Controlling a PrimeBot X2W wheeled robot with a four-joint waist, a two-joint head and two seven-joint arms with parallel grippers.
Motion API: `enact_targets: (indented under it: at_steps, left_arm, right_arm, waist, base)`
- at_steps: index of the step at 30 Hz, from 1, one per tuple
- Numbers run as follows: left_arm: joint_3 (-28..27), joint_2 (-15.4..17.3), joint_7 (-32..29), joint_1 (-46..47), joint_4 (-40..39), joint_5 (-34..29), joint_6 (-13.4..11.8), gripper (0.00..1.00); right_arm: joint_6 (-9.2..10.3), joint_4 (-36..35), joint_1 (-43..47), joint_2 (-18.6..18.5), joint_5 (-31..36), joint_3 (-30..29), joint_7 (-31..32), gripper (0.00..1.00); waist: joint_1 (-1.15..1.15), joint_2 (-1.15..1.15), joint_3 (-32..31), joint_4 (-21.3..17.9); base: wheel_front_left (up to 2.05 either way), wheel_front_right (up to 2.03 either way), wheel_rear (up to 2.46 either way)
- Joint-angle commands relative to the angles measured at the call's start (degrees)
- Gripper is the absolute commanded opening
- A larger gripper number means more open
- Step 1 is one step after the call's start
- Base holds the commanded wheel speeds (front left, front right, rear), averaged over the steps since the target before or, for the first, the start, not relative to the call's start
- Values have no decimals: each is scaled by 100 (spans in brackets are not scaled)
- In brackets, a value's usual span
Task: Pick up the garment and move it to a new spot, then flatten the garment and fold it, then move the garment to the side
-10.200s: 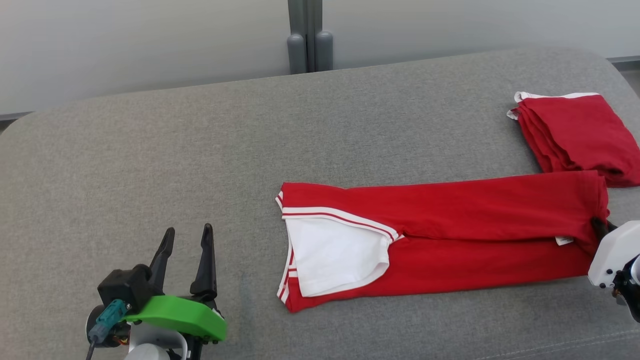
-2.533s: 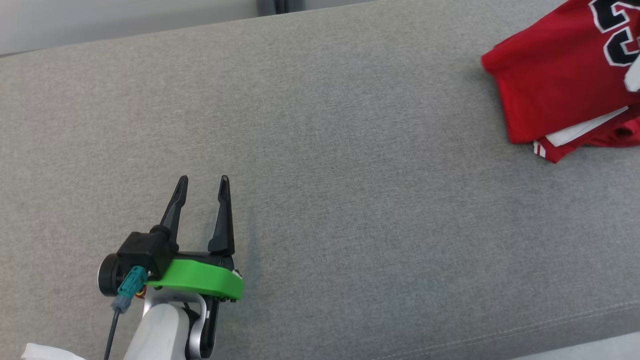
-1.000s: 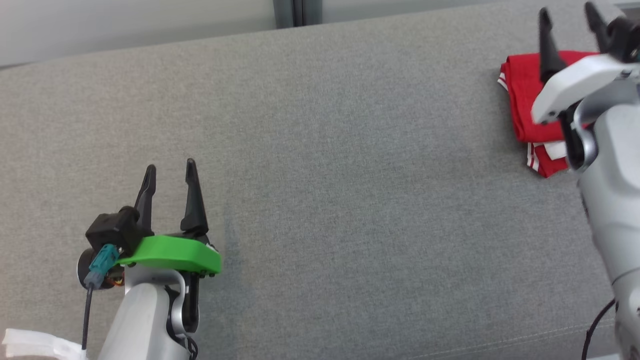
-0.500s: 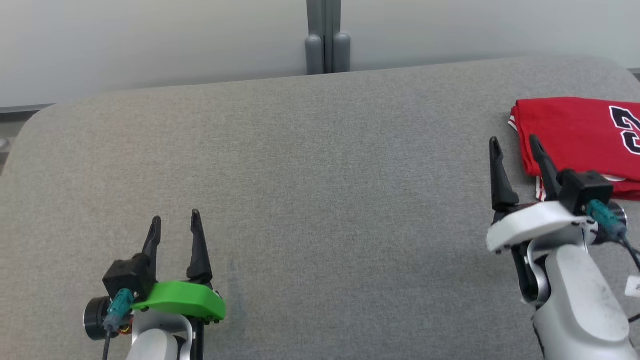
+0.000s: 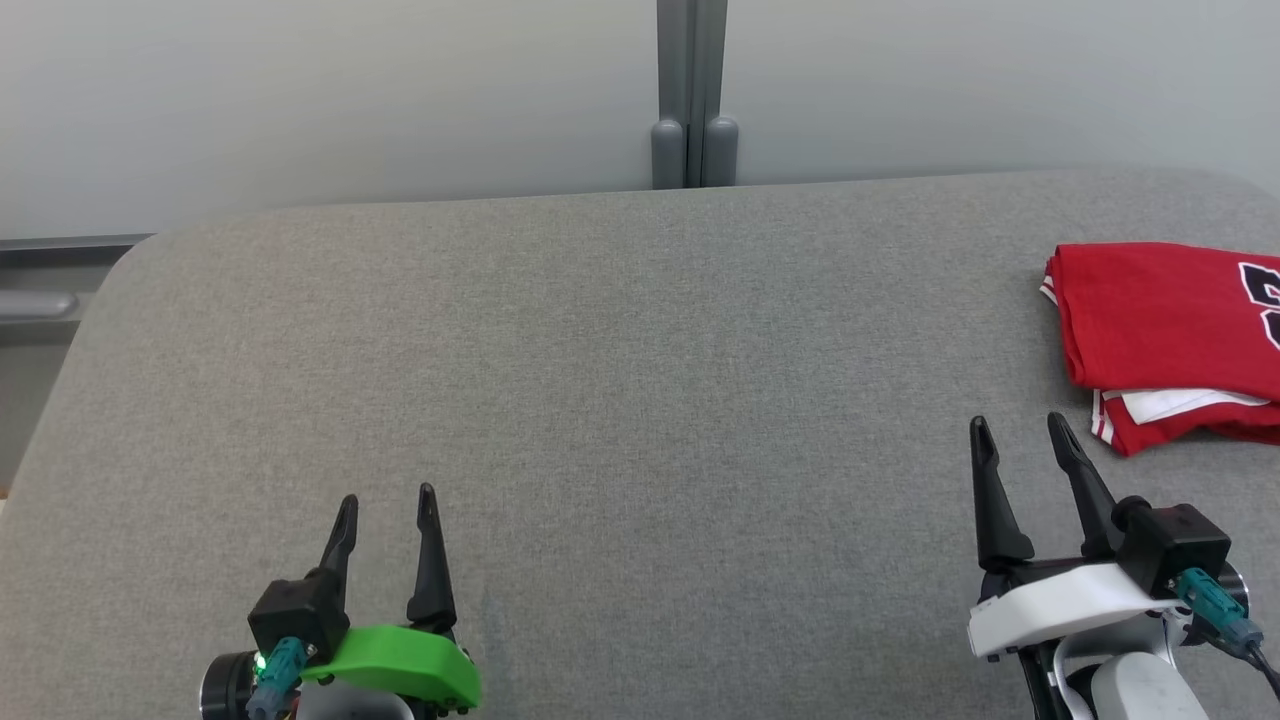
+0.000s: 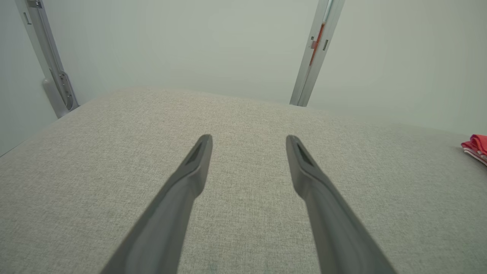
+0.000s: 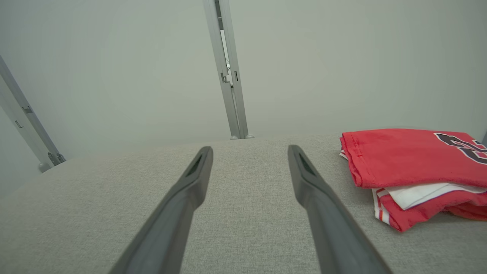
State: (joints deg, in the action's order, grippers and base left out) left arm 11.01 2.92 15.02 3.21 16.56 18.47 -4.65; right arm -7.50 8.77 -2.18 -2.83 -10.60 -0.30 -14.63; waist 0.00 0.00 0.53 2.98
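Note:
The red garment [image 5: 1160, 320] lies folded at the right edge of the grey cushioned surface [image 5: 640, 380], with white trim and a dark numeral showing. In the right wrist view the garment [image 7: 411, 167] rests to the right of my fingers. A sliver of the garment [image 6: 475, 146] appears at the far right of the left wrist view. My right gripper [image 5: 1015, 430] stands open near the front right, below and left of the garment, holding nothing. My left gripper [image 5: 387, 500] stands open at the front left, far from the garment, holding nothing.
A pale wall with a grey vertical post [image 5: 690, 95] runs behind the surface. The surface's rounded left corner [image 5: 120, 270] drops off at the far left. Bare grey fabric stretches between the two grippers.
The garment went from a long strip to a folded stack at the right. My right gripper let go of it and drew back to the front right. The head camera shifted.

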Motion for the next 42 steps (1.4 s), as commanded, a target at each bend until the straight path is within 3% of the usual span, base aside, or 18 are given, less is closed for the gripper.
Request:
enact_targets:
  at_steps: [1, 20, 21, 26, 42]
  left_arm:
    - [30, 3, 17, -113, -36, 15, -49, 100]
    - [214, 3, 17, -215, 20, 124, -146, 100]
    - [214, -3, -2, -151, 18, 121, -137, 0]
    - [223, -5, -39, -205, 265, 136, -137, 0]
    - [-150, 23, -447, -92, 173, 1661, 143, 0]
  right_arm:
    - [4, -75, 128, -16, -52, 21, 23, 100]
    - [4, -147, 464, -12, -289, 143, 132, 100]
    - [0, -134, 412, -2, -281, 146, 122, 0]
    - [0, 114, 506, 34, -299, 153, 146, 0]
    - [0, 200, 318, -36, -1993, 74, 487, 0]
  waist:
    - [0, 0, -38, 17]
    - [0, 0, -122, 11]
    - [0, 0, -122, 10]
    - [0, 0, -123, 8]
    - [0, 0, -113, -30]
  base:
    - [0, 0, 0]
    - [0, 0, 0]
    - [0, 0, 0]
    - [0, 0, 0]
    - [0, 0, 0]
